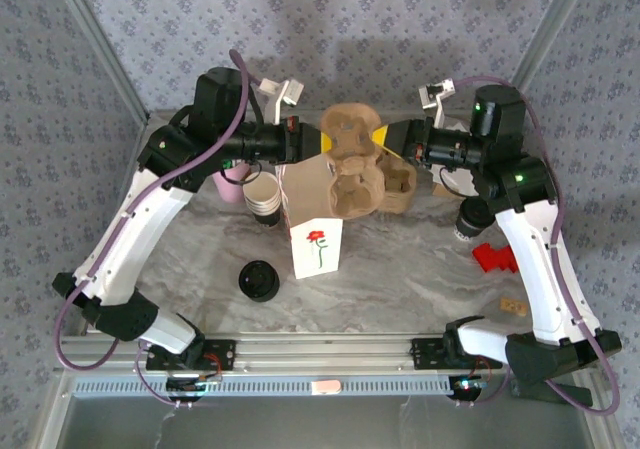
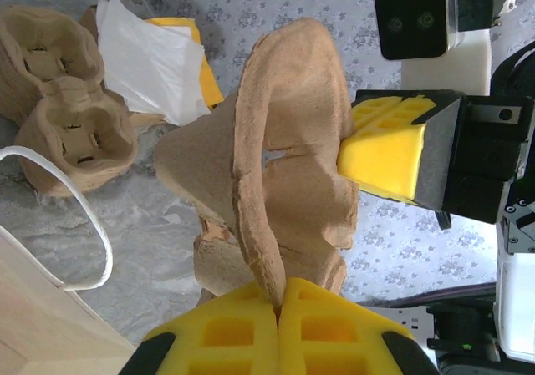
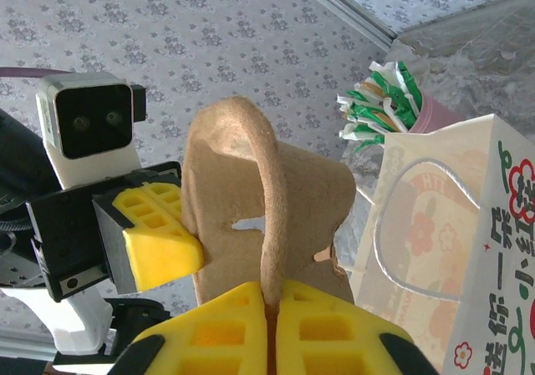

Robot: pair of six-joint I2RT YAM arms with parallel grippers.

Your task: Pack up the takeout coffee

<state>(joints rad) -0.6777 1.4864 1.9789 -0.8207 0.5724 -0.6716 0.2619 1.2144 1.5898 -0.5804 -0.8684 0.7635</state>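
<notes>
Takeout coffee (image 1: 260,281) sits untouched — left tool (image 2: 278,296) and right tool (image 3: 269,300) each pinch the cup carrier (image 1: 355,164).

The cup carrier (image 1: 355,159) hangs over the paper bag (image 1: 315,237), the takeout coffee (image 1: 260,280) standing at its right.

Grey marbled bench (image 1: 400,269). White paper bag (image 1: 317,237) with a red flower print stood upright at centre. Pile of black lids (image 1: 260,280) at 8 o'clock, just beside the bag. Stack of beige cups (image 1: 265,202) at 10 o'clock, pink cup (image 1: 235,182) of wrapped sticks behind it. Pulp cup carriers (image 1: 400,184) at 1 o'clock. Black-lidded cup (image 1: 470,224) at 3 o'clock, partly hidden. Red object (image 1: 495,257) at 4 o'clock, small brown scrap (image 1: 512,307) nearer the front edge.
</notes>
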